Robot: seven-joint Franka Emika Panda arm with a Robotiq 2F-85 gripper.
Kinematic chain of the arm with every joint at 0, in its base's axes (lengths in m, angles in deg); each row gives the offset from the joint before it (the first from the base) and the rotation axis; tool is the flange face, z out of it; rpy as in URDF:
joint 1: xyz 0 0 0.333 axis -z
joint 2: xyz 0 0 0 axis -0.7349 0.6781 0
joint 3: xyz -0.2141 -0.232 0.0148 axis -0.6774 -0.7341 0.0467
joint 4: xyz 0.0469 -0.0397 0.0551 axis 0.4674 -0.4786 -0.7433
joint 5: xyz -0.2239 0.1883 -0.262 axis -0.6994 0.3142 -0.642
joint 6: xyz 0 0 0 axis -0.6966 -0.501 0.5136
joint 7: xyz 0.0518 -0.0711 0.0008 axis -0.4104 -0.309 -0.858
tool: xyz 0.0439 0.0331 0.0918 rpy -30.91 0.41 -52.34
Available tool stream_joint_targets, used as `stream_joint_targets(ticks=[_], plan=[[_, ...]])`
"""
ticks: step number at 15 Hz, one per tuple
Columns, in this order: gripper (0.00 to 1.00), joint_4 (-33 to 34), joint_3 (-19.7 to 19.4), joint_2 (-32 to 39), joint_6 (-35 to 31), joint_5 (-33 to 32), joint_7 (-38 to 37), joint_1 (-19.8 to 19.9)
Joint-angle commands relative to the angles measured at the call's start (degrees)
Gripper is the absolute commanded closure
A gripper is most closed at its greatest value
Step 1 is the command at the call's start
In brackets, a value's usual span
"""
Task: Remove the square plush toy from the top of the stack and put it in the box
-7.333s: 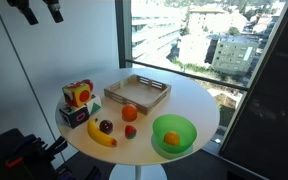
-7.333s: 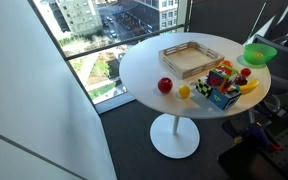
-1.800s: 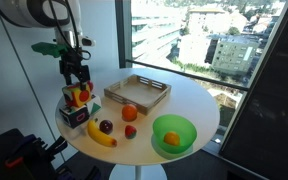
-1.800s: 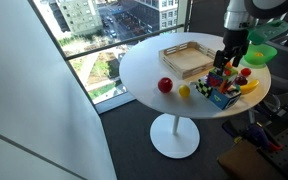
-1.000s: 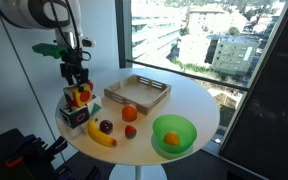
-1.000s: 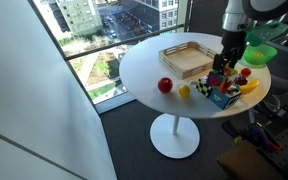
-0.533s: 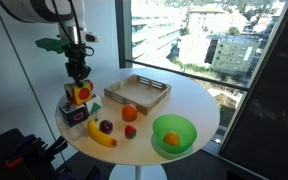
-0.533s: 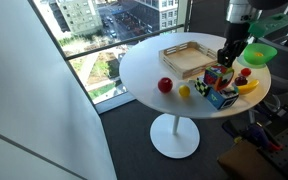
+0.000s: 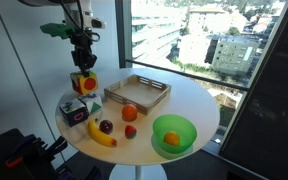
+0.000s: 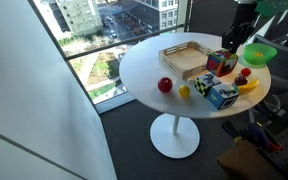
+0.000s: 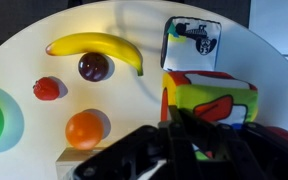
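The square plush toy (image 9: 84,83) (image 10: 221,63), with red, yellow and green faces, hangs in the air clear of the table, and my gripper (image 9: 82,64) (image 10: 229,46) is shut on its top. In the wrist view the toy (image 11: 210,104) fills the lower right between my dark fingers (image 11: 181,122). The stack's lower cube (image 9: 72,110) (image 10: 221,95) (image 11: 194,42), dark, stands beside a white one with a green triangle on the table below. The box (image 9: 137,95) (image 10: 189,55), a shallow wooden tray, lies on the table a little way from the toy.
On the round white table (image 9: 189,100) lie a banana (image 9: 102,135) (image 11: 96,45), a dark plum (image 9: 106,126), an orange (image 9: 129,113), a strawberry (image 9: 129,131) and a green bowl (image 9: 174,132) (image 10: 259,53). A red apple (image 10: 165,85) and a lemon (image 10: 184,92) sit near the window-side edge.
The gripper closed on the top cube, then lifted it straight off the lower cube. The toy now hangs just above the stack and slightly nearer the box.
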Motion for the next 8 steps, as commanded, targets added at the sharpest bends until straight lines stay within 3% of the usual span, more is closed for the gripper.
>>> stream_joint_targets(ticks=[1, 8], plan=[[0.97, 3.9, -0.9, 0.4, 2.4, 0.9, -0.3, 1.3], [0.97, 11.6, -2.7, 6.0, 2.4, 1.0, -0.9, 3.4]])
